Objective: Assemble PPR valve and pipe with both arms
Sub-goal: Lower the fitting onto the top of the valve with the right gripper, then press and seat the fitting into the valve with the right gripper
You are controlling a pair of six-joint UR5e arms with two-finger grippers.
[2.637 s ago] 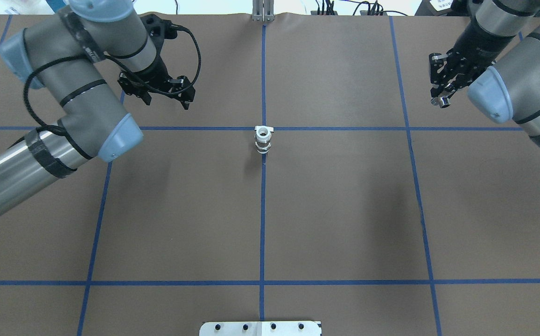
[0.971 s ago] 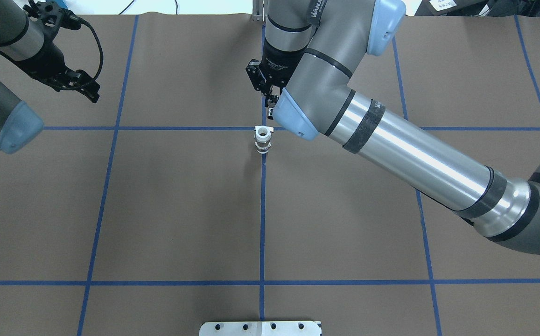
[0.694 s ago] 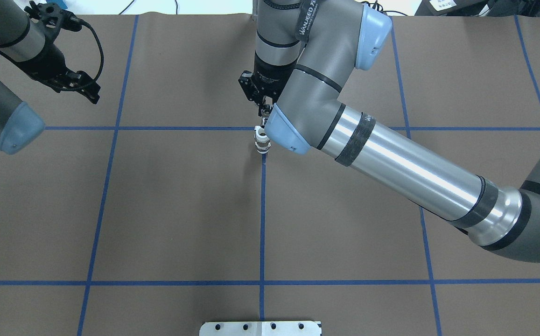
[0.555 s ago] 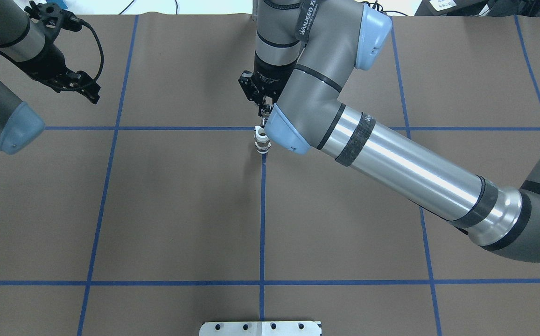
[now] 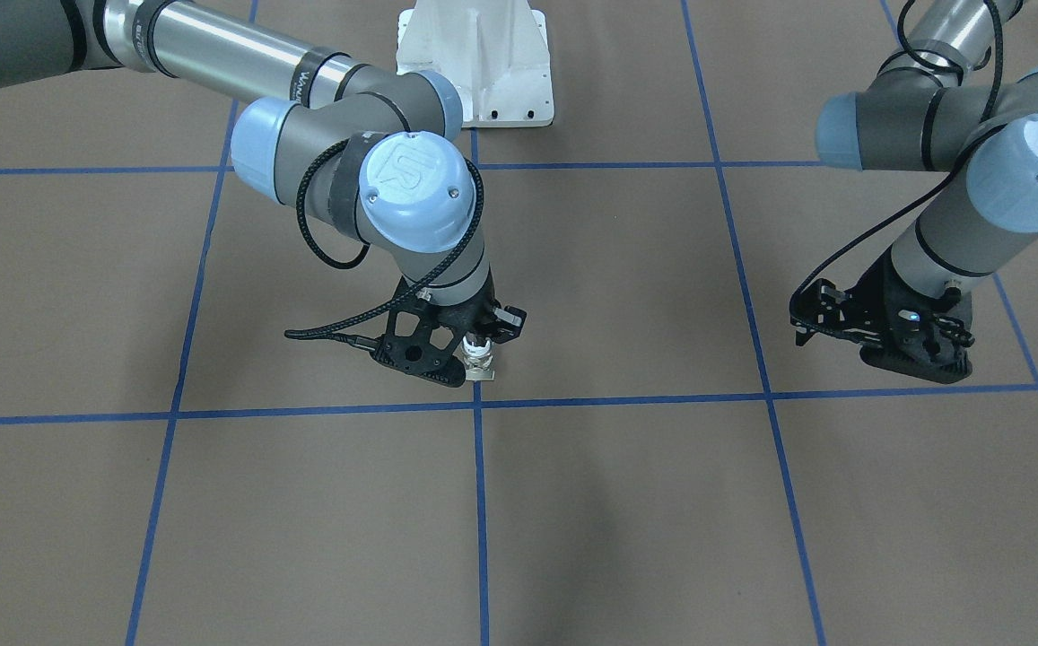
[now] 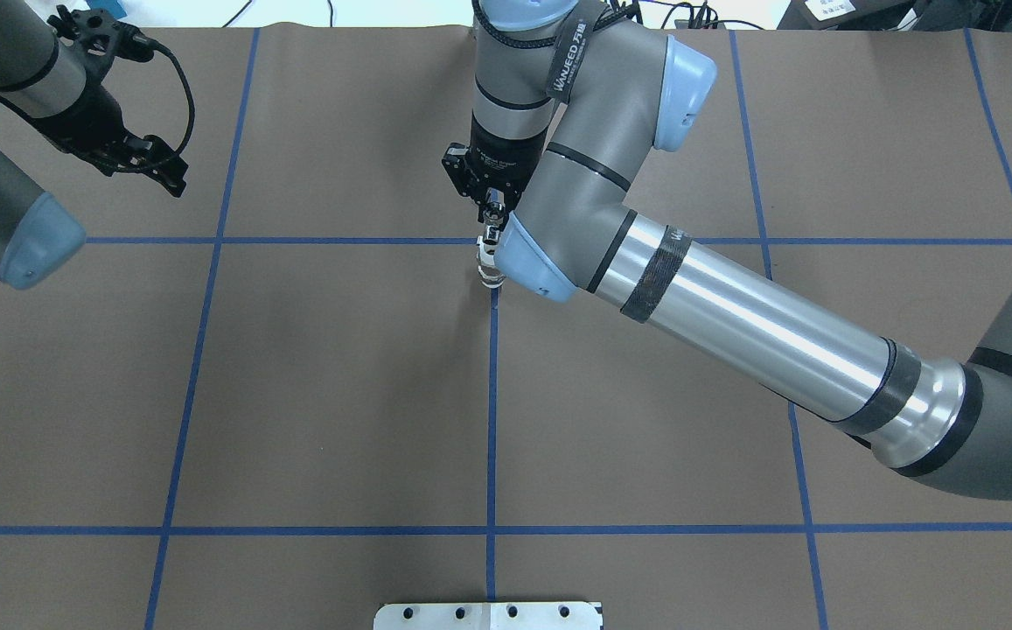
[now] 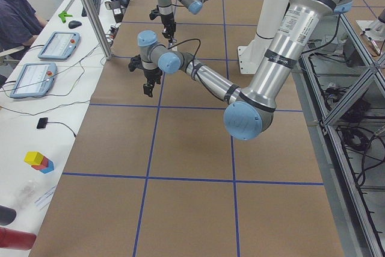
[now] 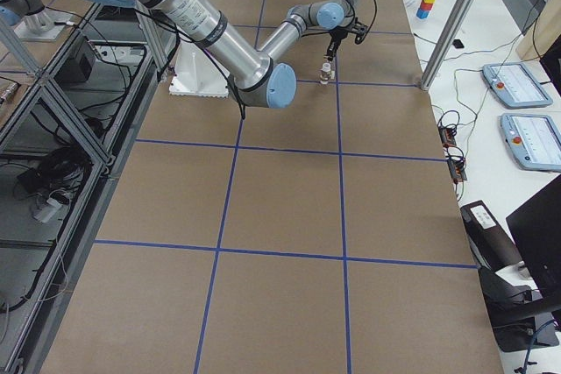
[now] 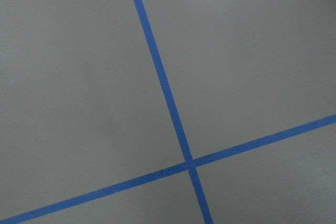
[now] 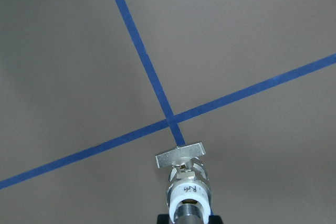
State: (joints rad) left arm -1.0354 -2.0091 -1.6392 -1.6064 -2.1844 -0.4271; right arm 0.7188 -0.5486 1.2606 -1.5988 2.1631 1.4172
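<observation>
The white PPR valve [image 6: 487, 269] stands upright at the table's central tape crossing, its metal handle [image 10: 180, 156] pointing away in the right wrist view. My right gripper [image 6: 490, 210] hangs straight above it, shut on a short silvery pipe [image 10: 189, 214] whose lower end meets the valve's top opening [image 10: 187, 192]. From the front the pipe [image 5: 480, 352] sits under my right gripper [image 5: 475, 345]. My left gripper [image 6: 164, 171] hovers far off at the table's back left, open and empty, also seen as the right-hand gripper [image 5: 819, 323] from the front.
Blue tape lines [image 6: 492, 394] divide the brown table cover. The white arm pedestal [image 5: 474, 63] stands on the near side of the valve and a metal plate [image 6: 488, 615] lies at the near edge. A seated person [image 7: 12, 10] and tablets [image 7: 57, 44] are at a side desk.
My right arm swung in from the far right to the centre and lowered the pipe onto the valve. My left arm drew back toward the left edge.
</observation>
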